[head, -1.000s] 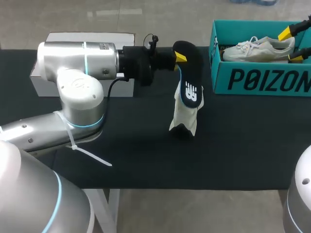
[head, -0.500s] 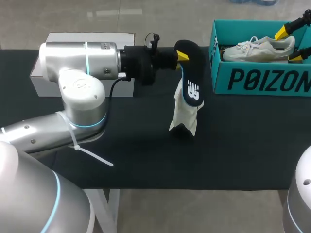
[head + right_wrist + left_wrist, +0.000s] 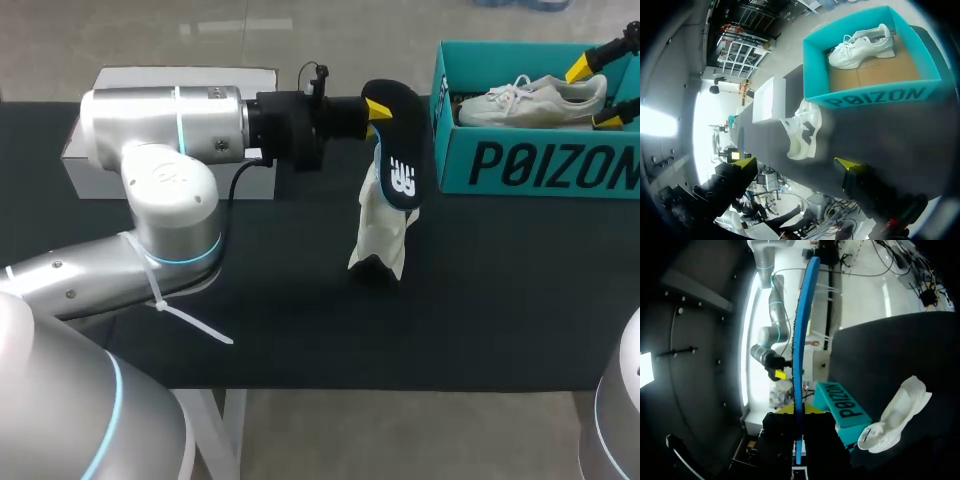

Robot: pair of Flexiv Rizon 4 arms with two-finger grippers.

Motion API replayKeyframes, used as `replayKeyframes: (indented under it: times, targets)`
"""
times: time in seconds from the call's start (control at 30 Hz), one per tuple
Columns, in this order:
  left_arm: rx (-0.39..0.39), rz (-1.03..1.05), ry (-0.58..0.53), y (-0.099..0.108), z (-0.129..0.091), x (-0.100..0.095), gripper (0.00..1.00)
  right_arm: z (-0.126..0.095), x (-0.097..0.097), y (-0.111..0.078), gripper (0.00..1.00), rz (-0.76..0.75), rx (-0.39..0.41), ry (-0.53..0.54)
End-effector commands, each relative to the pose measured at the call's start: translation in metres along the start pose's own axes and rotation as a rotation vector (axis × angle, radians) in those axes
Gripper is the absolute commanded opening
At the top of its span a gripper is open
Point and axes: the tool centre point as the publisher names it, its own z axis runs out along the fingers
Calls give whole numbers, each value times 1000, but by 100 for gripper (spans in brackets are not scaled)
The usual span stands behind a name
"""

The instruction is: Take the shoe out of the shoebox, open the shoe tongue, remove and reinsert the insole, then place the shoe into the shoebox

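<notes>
My left gripper (image 3: 372,108) is shut on the top end of a black insole (image 3: 398,150) with a blue edge. The insole hangs over a white shoe (image 3: 382,235) that stands sole-down on the dark table. In the left wrist view the insole (image 3: 800,340) runs edge-on out from between the fingers of the left gripper (image 3: 799,412), with the white shoe (image 3: 897,412) off to one side below. A teal shoebox (image 3: 530,165) at the back right holds a second white shoe (image 3: 535,100). My right gripper (image 3: 600,92) hangs open over the box's right end, holding nothing.
A white box lid (image 3: 190,78) lies at the back left, partly behind my left arm. In the right wrist view the right gripper (image 3: 796,165) looks down on the shoebox (image 3: 875,95), the standing shoe (image 3: 802,130) and the lid (image 3: 770,100).
My left gripper has carried the insole a little to the right and upward, toward the shoebox. The standing shoe and my right gripper have kept their places.
</notes>
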Motion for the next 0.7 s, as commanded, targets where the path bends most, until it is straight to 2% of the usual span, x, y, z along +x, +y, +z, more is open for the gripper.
replayKeyframes:
  times: [0.03,0.23,0.27,0.37,0.5,0.7]
  targets:
    - [-2,1,0,-1,0,0,0,0,1,-1,100,1,-1,-4]
    - [-2,1,0,-1,0,0,0,0,1,-1,100,1,-1,-4]
    - [1,1,38,-6,4,3,0,0,1,-1,100,1,-1,-4]
    - [10,-11,149,-14,10,22,0,0,1,-1,100,1,-1,-4]
    - [-56,-13,259,-10,16,45,0,0,1,-1,100,1,-1,-4]
    - [-25,-63,436,-7,17,75,0,0,1,-1,100,1,-1,-4]
